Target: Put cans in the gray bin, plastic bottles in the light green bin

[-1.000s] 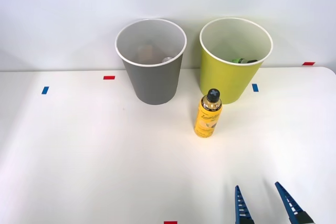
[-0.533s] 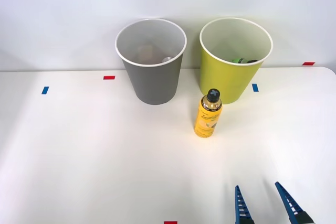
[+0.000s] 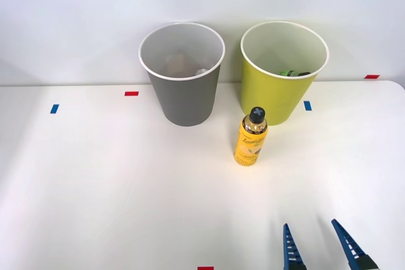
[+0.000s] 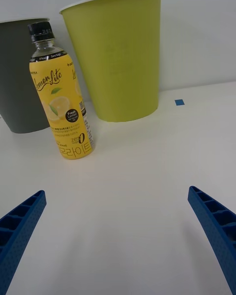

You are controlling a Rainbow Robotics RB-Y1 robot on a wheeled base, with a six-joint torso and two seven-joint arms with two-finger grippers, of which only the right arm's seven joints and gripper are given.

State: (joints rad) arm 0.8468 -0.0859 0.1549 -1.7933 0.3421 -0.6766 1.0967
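- I see two round tapered bins on the white surface [image 3: 95, 188]: the gray bin [image 3: 185, 99] and the light green bin [image 3: 278, 96], something green inside it.
- One yellow plastic lemon-drink bottle [image 3: 250, 137] stands just before the light green bin.
- My blue ribbed right tool [image 3: 319, 248] hangs wide open, empty; I judge reaching for the bottle comes next.

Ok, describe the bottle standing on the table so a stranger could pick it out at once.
On the white table, two round bins stand by the far wall: the gray bin and the light green bin. Just before the green one stands the yellow Lemon Lite bottle, upright. Its black cap and lemon-picture label make it unmistakable.
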